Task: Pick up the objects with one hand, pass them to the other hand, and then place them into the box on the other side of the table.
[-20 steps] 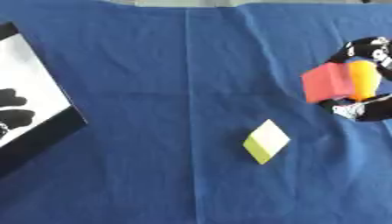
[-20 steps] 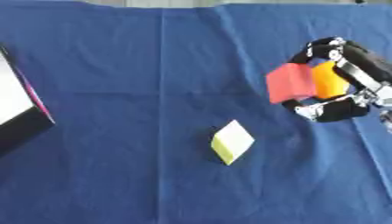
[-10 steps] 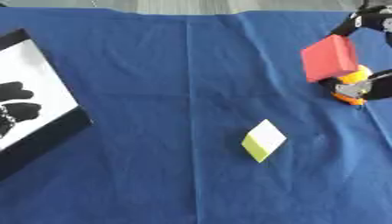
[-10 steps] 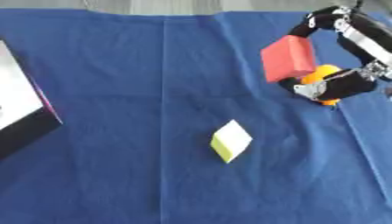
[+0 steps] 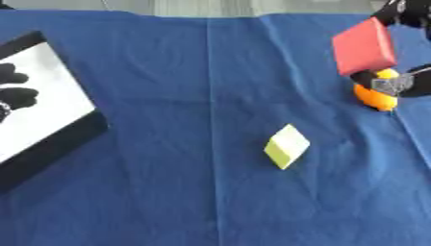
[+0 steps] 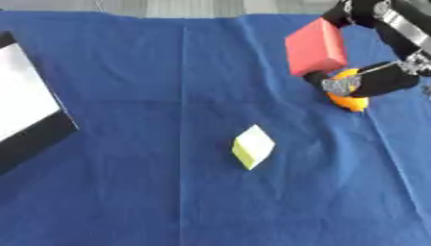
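Note:
My right hand (image 6: 383, 82) is at the far right, shut on a red block (image 6: 316, 46). Fingers grip the block's top edge and the thumb its lower edge, and it is tilted and raised off the blue cloth. An orange rounded object (image 6: 348, 100) lies on the cloth just under the thumb, partly hidden by it. A yellow-green block (image 6: 252, 146) rests alone near the middle. The box (image 5: 59, 144), black-rimmed with a white inside, stands at the left edge. Dark fingers of my left hand (image 5: 19, 92) show spread over its white inside.
The blue cloth (image 5: 194, 192) covers the whole table, with a fold line running front to back left of centre. Its far edge shows at the top, with grey floor beyond. Bare cloth lies between the box and the yellow-green block.
My right hand has risen toward the far right with the red block. The orange object, earlier beside the block inside the hand, now lies below it on the cloth. The yellow-green block stayed put.

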Tool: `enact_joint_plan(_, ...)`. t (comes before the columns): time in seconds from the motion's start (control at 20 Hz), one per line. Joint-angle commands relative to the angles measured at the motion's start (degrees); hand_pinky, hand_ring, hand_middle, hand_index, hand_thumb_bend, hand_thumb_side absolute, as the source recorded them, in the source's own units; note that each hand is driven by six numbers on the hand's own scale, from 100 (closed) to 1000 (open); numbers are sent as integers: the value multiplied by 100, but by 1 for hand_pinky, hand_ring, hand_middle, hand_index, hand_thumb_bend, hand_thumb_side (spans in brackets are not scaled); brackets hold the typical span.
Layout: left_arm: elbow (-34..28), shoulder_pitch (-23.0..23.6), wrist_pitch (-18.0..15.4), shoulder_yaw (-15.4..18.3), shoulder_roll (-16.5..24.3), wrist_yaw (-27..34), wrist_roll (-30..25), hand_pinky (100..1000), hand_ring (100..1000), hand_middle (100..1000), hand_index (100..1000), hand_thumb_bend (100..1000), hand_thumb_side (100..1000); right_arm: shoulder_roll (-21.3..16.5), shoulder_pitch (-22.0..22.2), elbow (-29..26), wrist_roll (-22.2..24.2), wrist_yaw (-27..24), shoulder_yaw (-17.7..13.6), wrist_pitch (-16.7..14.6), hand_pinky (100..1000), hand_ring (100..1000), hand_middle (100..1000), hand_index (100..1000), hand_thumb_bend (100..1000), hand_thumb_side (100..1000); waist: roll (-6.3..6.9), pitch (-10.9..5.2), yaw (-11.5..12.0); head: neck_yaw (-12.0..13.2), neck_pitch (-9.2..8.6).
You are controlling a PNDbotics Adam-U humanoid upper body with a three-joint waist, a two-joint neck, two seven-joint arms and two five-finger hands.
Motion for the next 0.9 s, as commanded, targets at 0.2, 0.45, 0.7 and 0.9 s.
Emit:
enact_joint_plan(0.2, -78, 103, -133, 275, 354, 25, 106, 736, 657, 669, 776, 100, 702, 354, -278, -50, 106, -121, 293, 380, 726, 596, 488, 662, 379, 100, 83, -307, -70, 187, 102)
enact_joint_plan(0.45, -78, 72, -380, 468, 489, 57, 183, 737, 659, 671, 776, 100, 644, 845, -449, -50, -268, 71, 666, 949, 712, 591, 489, 663, 367, 100, 112, -379, -35, 172, 104)
enact_joint_plan(0.7, -78, -154, -736, 606, 668, 112, 87, 735, 662, 676, 776, 100, 595, 1143, -529, -50, -761, 80, 1017, 1304, 692, 584, 488, 665, 350, 100, 143, -445, 83, 89, 104)
enact_joint_plan(0.9, -78, -377, -812, 752, 833, 97, 173, 737, 665, 680, 776, 100, 586, 1254, -570, -50, -1305, -225, 1145, 1577, 683, 579, 485, 663, 339, 100, 153, -497, 174, 7, 104)
